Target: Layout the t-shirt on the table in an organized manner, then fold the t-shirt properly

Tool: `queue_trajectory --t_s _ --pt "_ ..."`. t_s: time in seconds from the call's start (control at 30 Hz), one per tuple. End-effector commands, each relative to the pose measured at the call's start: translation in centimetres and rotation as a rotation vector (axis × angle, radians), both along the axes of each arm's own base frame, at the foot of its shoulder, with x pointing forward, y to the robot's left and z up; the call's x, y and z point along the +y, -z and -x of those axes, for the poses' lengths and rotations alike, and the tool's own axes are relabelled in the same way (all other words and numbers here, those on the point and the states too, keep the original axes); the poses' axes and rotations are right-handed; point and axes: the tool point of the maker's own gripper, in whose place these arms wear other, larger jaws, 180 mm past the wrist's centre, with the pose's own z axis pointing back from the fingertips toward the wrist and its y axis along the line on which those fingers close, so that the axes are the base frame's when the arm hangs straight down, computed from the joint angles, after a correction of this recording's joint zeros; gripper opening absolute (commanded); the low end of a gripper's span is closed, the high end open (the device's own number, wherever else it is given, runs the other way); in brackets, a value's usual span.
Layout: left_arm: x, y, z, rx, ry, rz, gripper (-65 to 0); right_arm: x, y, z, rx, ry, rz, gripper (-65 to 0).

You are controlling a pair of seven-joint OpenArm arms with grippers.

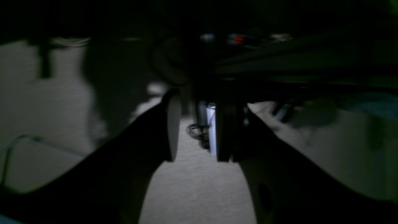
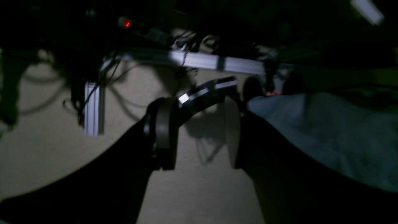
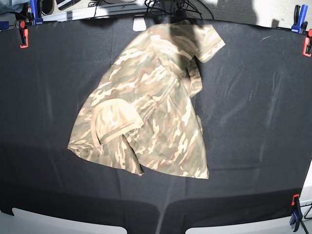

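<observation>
The camouflage t-shirt [image 3: 151, 97] lies crumpled and askew on the black table [image 3: 253, 122], slightly left of centre, with its tan collar [image 3: 114, 122] turned up on the left side and one sleeve [image 3: 209, 41] near the far edge. Neither arm shows in the base view. In the left wrist view, my left gripper [image 1: 197, 159] is open over pale floor, with nothing between its fingers. My right gripper [image 2: 200, 167] is open too and holds nothing. The shirt appears in neither wrist view.
Red and blue clamps [image 3: 22, 36] hold the black cloth at the table's corners. An aluminium frame bar [image 2: 214, 62] and cables [image 2: 124, 93] lie in the dim space before the right gripper, and bluish fabric [image 2: 326, 130] is on its right.
</observation>
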Motion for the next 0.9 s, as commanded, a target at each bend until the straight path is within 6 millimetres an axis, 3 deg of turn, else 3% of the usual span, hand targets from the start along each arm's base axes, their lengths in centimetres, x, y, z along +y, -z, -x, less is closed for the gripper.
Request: queue_trajectory --t_s 0.0,0.13,0.43,0.63,0.87 --pt "-0.6 -0.7 0.4 -0.01 0.009 0.038 -47.4 0.3 -0.1 0.6 0.03 -0.006 -0.004 -41.1" --pt "-2.0 -1.0 0.6 -0.012 0.025 0.099 -47.4 4.1 1.9 0.7 0.083 -0.034 -0.052 -41.1" --pt "-2.5 -1.0 0.3 -0.017 0.012 0.107 -47.4 12.3 2.7 -2.4 -0.04 -0.044 -0.173 -41.1" --pt "-2.5 -1.0 0.3 -0.018 0.012 0.107 -47.4 15.8 0.1 -5.0 -0.14 -0.12 -0.225 -41.1" --pt "-2.5 -0.9 -0.4 -0.03 0.014 0.107 -47.4 19.3 -4.0 -11.7 -0.342 -0.261 -0.262 -41.1"
